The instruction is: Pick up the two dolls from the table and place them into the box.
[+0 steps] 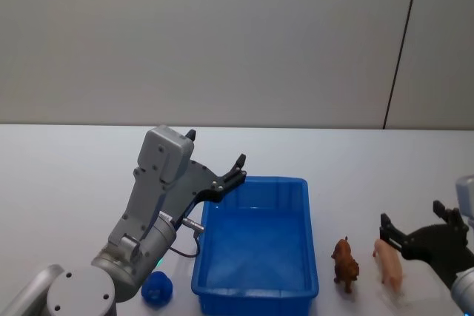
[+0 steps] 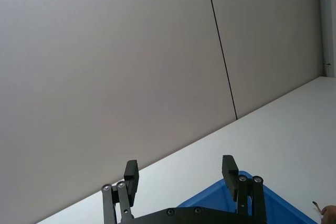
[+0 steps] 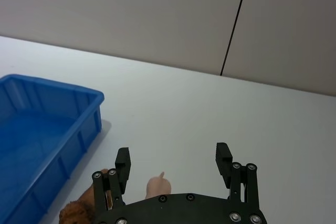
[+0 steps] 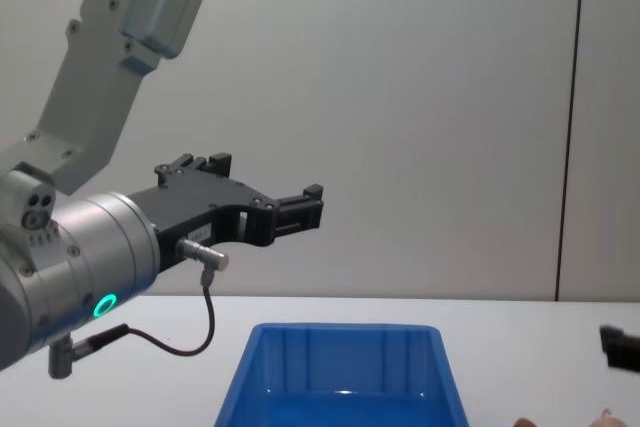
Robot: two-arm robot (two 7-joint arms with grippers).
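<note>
The box (image 1: 252, 295) sat on the white desk (image 1: 74, 168), a little right of the middle, with nothing in it. Both dolls stood upright on the desk to the right of it. The brown doll (image 1: 345, 260) was just beside the box's right wall, and the pink doll (image 1: 389, 261) stood close on the brown one's far side, apart from it.

The left pincer (image 1: 215, 148) hung in the air over the box's far left corner with its fingers spread apart and nothing between them. The chest view showed it well above the rim (image 4: 345, 329).

The right pincer (image 1: 412, 214) was low over the desk at the right, its fingers spread wide and gripping nothing. In the right wrist view the pink doll's tip (image 3: 157, 184) lay between the fingers (image 3: 122, 159), though whether either finger touched it could not be told.

A small blue thing (image 1: 157, 286) of unclear kind lay on the desk by the box's near left corner.
</note>
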